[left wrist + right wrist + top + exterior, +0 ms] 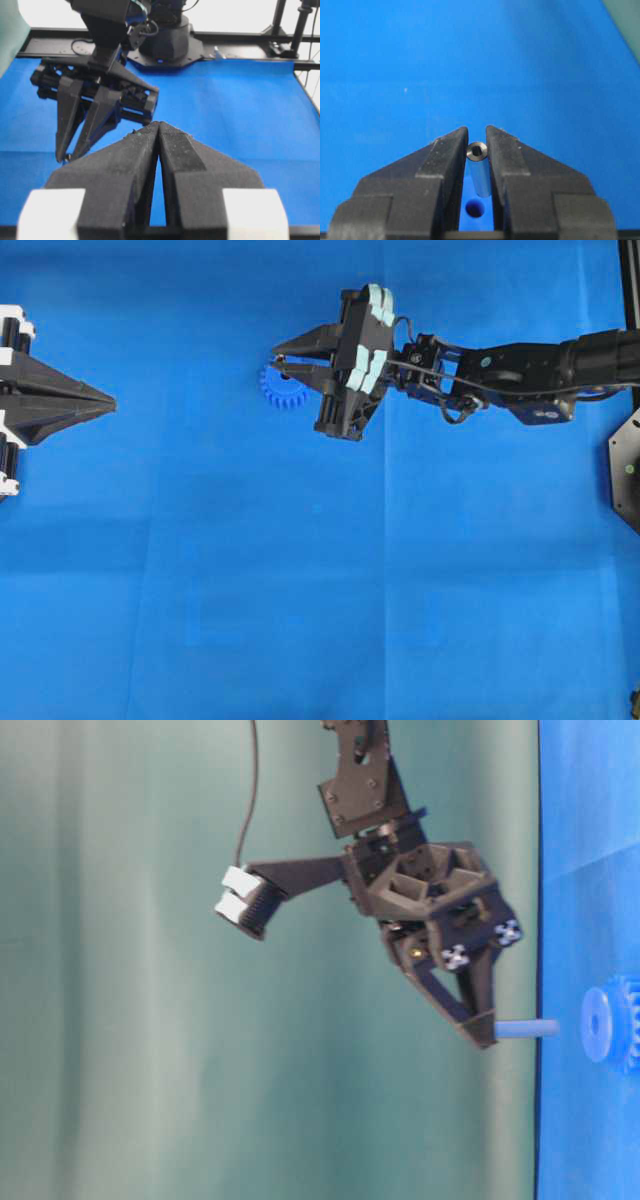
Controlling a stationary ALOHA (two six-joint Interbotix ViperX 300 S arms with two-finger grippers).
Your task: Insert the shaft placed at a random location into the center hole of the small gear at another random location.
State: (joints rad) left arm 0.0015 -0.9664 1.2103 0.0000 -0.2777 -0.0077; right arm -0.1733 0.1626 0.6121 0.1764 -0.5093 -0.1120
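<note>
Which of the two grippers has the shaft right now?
The right gripper: its jaws are clamped on the shaft, held above the small gear. The left gripper sits shut and empty at the left edge, far from the gear.

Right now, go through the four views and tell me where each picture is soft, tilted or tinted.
Overhead view: sharp and evenly lit, with faint creases in the blue cloth. Table-level view: turned sideways and soft, and the pin looks blue-tinted. Left wrist view: the left hand up close is blurred, with a washed-out white background. Right wrist view: the pin in the right hand is crisp, and the hole beneath is blurry.
</note>
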